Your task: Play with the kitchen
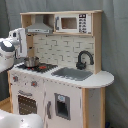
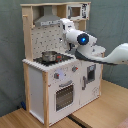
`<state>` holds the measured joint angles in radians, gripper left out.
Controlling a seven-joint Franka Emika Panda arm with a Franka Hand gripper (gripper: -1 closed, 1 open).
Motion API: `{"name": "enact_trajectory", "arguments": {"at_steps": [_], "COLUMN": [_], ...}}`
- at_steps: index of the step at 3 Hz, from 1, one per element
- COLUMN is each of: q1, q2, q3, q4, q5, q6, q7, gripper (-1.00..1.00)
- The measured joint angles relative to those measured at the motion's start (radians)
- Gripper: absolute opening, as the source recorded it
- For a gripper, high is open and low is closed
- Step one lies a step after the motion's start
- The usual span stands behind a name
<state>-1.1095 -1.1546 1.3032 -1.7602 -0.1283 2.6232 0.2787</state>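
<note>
White robot arm [image 2: 80,37] held above the stovetop of the tall white and light-wood toy kitchen [image 1: 60,75]

The approach is best kept slow and vertical (fingers are open); the small metal pot [image 1: 31,61] on the black stovetop's rear corner and the grey hood [image 1: 39,27] overhead are to be cleared.

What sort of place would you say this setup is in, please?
Most likely a robot lab or test space, not a home: a toy kitchen stands on wooden tabletops before a plain grey curtain, with a robot arm reaching over its stovetop.
</note>
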Motion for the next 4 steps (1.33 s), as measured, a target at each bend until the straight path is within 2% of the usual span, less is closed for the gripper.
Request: {"name": "enact_trajectory", "arguments": {"at_steps": [2,3,4], "q1": [0.013,0.008,0.0], "q2": [0.12,0.186,0.245], "q3": [0.114,0.163,0.191], "q4": [0.078,0.104,0.11], "q5": [0.072,0.1,0.126], "q6": [-0.097,-0.152,-0.179], "q7": [-0.076,-0.14,-0.22], "gripper": [1.0,1.0,1.0]}}
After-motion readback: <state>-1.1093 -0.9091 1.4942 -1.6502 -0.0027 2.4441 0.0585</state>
